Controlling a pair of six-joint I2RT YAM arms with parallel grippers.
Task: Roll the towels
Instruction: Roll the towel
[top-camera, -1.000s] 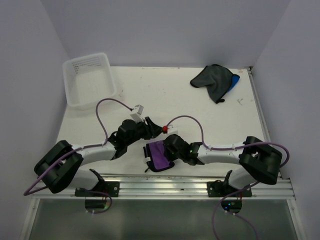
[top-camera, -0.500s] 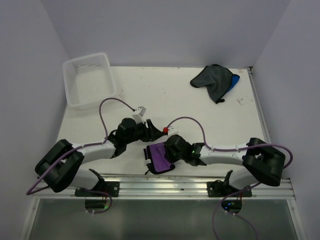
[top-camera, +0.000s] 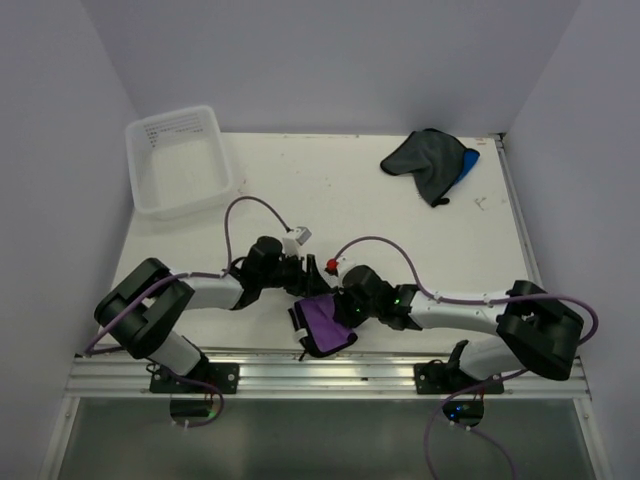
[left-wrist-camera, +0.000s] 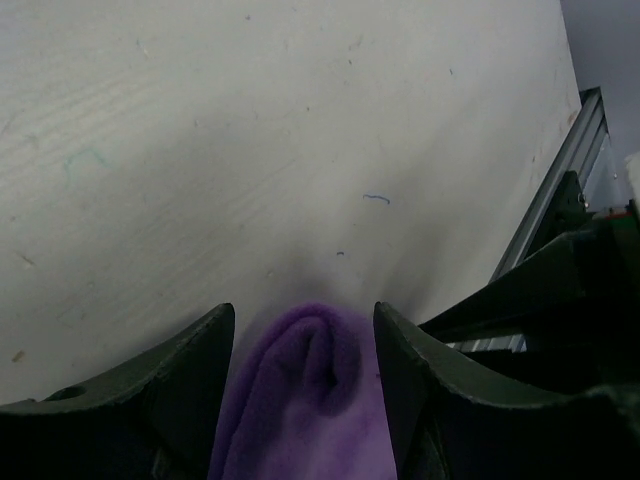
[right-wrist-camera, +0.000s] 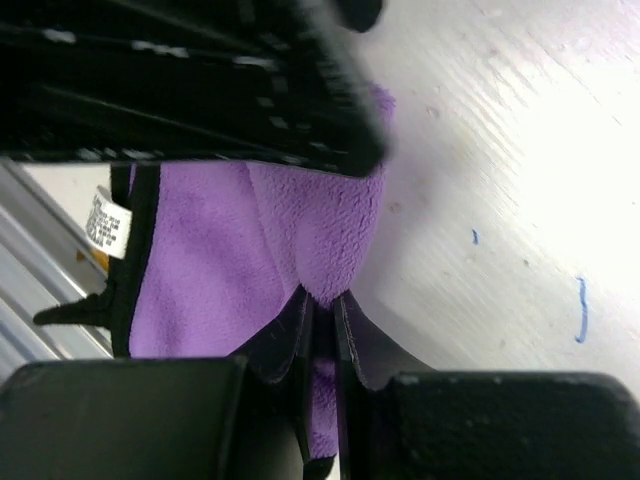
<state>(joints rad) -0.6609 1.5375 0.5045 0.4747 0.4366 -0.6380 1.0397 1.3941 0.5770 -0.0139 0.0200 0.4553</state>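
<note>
My two arms meet low over the near edge of the table (top-camera: 330, 200), just ahead of the metal rail (top-camera: 330, 368). The purple towel (top-camera: 322, 322) lies there, partly folded, with one end reaching the rail.

My right pincer (right-wrist-camera: 322, 315) has its jaws pressed almost together on a thin fold at the towel's edge. My left pincer (left-wrist-camera: 305, 330) comes in from the other side. Its jaws stand apart with a bunched hump of the purple cloth in the gap, creased down the middle, but it is not squeezing that hump.

The left pincer's black body lies across the top of my right wrist view and hides the part of the towel under it. Below that I see the black hem and a small white label (right-wrist-camera: 104, 222). In the left wrist view my right arm's dark bulk blocks the lower right.

The grey towel (top-camera: 425, 160) sits crumpled at the far right corner, lying over most of the blue towel (top-camera: 469, 162). The clear tub (top-camera: 180, 160) stands at the far left, well apart from both.
</note>
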